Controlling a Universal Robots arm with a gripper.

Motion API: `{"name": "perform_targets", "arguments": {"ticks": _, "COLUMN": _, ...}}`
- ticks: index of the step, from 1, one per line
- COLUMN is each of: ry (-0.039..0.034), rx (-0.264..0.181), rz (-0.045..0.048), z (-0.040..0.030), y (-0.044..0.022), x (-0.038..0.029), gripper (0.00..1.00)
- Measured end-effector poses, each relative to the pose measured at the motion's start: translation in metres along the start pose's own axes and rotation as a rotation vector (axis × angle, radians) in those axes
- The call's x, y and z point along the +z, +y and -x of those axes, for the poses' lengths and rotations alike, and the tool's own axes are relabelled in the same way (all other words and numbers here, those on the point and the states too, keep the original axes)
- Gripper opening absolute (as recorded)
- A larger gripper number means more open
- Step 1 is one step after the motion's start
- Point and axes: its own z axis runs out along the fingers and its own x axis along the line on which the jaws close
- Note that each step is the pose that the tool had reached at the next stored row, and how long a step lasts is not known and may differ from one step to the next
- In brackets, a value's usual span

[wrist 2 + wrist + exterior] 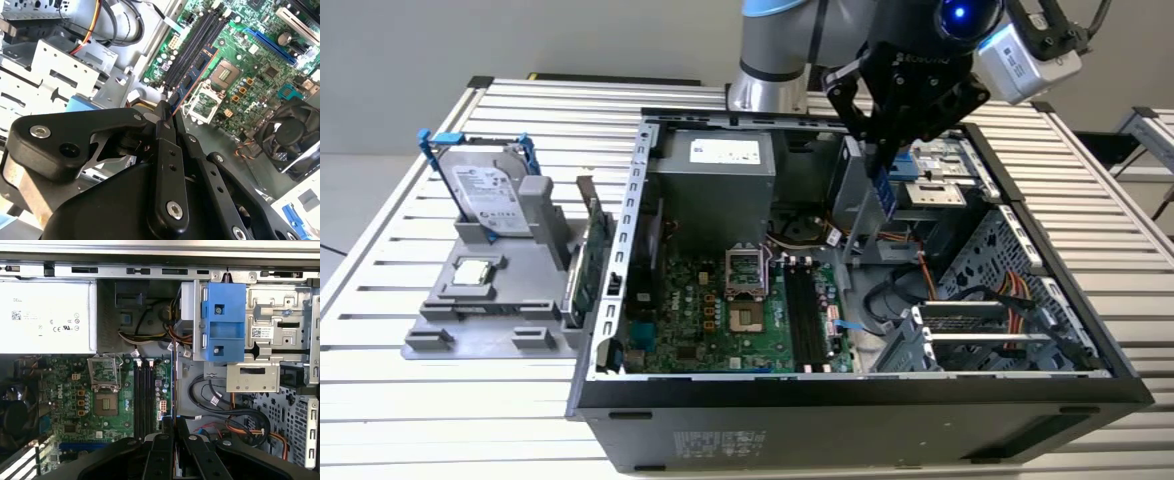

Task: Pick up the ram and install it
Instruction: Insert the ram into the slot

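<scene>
The hand (167, 109) is closed on the ram (196, 72), pinching one end so the stick juts out past the fingertips. It hangs over the open computer case (854, 425) on the slatted surface (414, 420), above the motherboard (75, 390) near the memory slots (144, 395).

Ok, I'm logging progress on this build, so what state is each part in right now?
ram: clamped in the claw, over the board, not seated
claw: shut on the ram
memory slots: empty
processor socket: lid raised
computer case: side open
hard drive: upright in its holder, outside the case
</scene>
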Motion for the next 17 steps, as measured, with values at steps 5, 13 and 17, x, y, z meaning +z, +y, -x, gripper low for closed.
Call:
{"name": "perform_targets", "arguments": {"ticks": 5, "ry": 0.0, "rx": 0.0, "rz": -0.0001, "z": 0.0004, "y": 0.0, "x": 0.0, "gripper": 0.0}}
{"name": "perform_targets", "arguments": {"ticks": 13, "ry": -0.0001, "rx": 0.015, "rz": -0.0005, "z": 0.0009, "y": 0.0, "x": 0.0036, "gripper": 0.0}}
{"name": "perform_targets", "arguments": {"ticks": 17, "ry": -0.0001, "rx": 0.022, "rz": -0.0009, "z": 0.0009, "y": 0.0, "x": 0.0042, "gripper": 0.0}}
